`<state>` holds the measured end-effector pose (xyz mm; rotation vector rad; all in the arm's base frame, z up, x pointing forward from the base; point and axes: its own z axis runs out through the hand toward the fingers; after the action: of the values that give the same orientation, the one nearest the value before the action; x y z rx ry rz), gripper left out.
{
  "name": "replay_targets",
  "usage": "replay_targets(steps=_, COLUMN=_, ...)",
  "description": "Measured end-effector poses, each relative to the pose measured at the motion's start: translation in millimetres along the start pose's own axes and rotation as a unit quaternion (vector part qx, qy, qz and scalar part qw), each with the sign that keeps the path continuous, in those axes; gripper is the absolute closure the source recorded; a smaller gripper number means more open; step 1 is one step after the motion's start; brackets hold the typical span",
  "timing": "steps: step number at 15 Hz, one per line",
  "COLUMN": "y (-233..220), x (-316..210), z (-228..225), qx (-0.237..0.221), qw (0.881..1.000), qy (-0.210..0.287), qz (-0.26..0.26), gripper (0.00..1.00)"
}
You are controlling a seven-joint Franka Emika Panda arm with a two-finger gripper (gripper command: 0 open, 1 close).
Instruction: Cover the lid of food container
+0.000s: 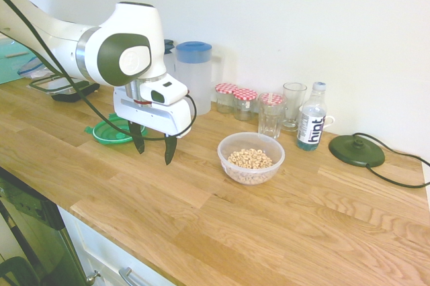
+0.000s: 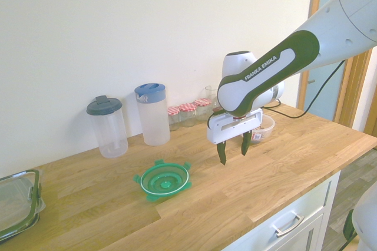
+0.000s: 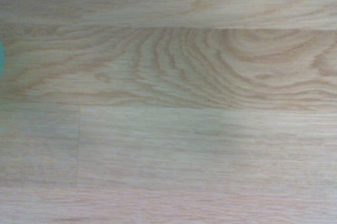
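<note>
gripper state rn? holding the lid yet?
Gripper: open, fingers empty, above bare counter between the green lid and the cereal bowl. Lid not picked up.

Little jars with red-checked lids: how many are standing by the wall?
3. The first small glass jar stands right beside the blue-lidded jug, the second jar next to it, the third jar behind a clear drinking glass. More could be hidden.

I see my white arm reaching out level, wrist bent so the tool points straight down, its two dark fingers spread apart, holding nothing, hanging in the air.
</note>
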<state>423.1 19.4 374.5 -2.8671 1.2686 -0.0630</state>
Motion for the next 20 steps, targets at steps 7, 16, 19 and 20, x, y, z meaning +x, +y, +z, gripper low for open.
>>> replay_targets(steps=7, y=-20, x=30, z=-27, qx=0.132, qw=0.988, qy=-0.081, qz=-0.005, gripper=0.0)
replay_targets(steps=16, y=-81, x=64, z=52, qx=0.269, qw=0.93, qy=-0.244, qz=-0.052, gripper=0.0)
replay_targets(steps=19, y=-102, x=47, z=72, qx=0.274, qw=0.921, qy=-0.271, qz=-0.051, gripper=0.0)
replay_targets(steps=20, y=-107, x=41, z=75, qx=0.279, qw=0.918, qy=-0.278, qz=-0.048, gripper=0.0)
